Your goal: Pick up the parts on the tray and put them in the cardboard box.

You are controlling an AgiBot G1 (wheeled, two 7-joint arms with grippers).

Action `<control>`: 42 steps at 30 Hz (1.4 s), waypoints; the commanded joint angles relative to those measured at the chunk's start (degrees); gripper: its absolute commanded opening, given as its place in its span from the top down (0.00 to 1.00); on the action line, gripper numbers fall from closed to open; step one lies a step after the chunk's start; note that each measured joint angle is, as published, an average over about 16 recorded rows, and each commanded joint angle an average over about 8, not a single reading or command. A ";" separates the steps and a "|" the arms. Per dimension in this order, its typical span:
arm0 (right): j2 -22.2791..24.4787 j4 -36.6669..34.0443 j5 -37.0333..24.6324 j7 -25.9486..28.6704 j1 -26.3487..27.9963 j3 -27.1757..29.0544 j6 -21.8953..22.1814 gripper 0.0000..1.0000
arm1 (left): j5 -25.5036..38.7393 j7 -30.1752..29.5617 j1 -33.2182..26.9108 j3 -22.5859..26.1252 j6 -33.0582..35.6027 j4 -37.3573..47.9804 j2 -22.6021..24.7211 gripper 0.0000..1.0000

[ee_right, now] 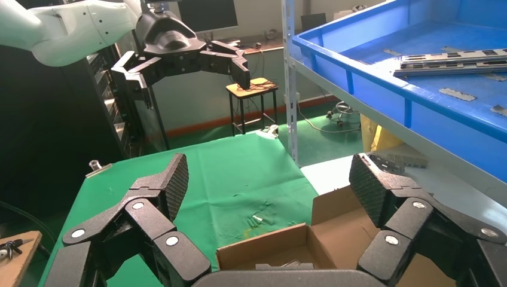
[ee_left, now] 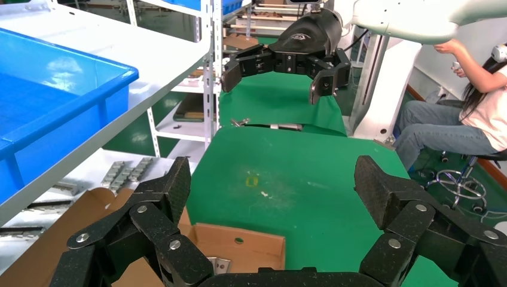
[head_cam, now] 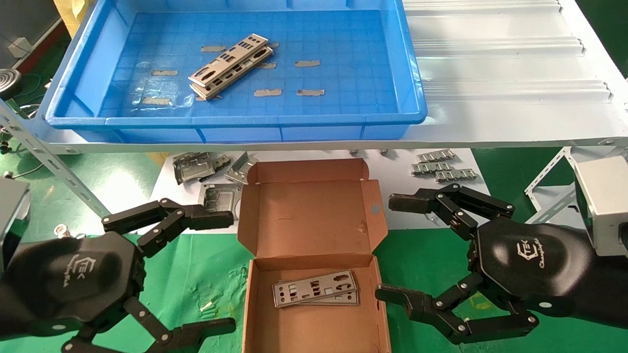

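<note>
Left gripper and right gripper: matte black hexagonal housings, white printed logo, linked black fingers with silver pivot screws, textured inner pads. Grey-silver wrist camera block beside each housing. White arm shells in wrist views.

The cardboard box is open on top, so a hand can reach straight down into it. Its lid stands up on the far side, between the box and the shelf edge. The left gripper and right gripper flank the box, both wide open.
</note>
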 commanded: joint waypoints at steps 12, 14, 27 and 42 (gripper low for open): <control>0.00 0.00 0.00 0.00 0.00 0.00 0.00 0.52 | 0.00 0.00 0.00 0.00 0.00 0.00 0.00 0.00; 0.00 0.00 0.00 0.00 0.00 0.00 0.00 0.77 | 0.00 0.00 0.00 0.00 0.00 0.00 0.00 0.00; 0.00 0.00 0.00 0.00 0.00 0.00 0.00 1.00 | 0.00 0.00 0.00 0.00 0.00 0.00 0.00 0.00; 0.00 0.00 0.00 0.00 0.00 0.00 0.00 1.00 | 0.00 0.00 0.00 0.00 0.00 0.00 0.00 0.00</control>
